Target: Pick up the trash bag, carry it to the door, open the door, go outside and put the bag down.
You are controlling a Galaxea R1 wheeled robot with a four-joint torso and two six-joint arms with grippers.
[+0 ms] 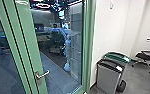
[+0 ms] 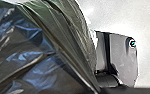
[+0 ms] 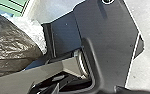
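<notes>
The trash bag (image 2: pixel 48 47) is up close in both wrist views, beside the robot's own body, probably kept near so it rides along steadily; its film is creased, perhaps from its own weight; I cannot tell whether either claw is clenched on it or released. The head view adds what the wrist views lack: the glass door (image 1: pixel 32 42), seemingly closed, with its handle (image 1: pixel 42 74) within view; two bins (image 1: pixel 109 76) stand by the wall (image 1: pixel 111 32), likely to leave the doorway free.
</notes>
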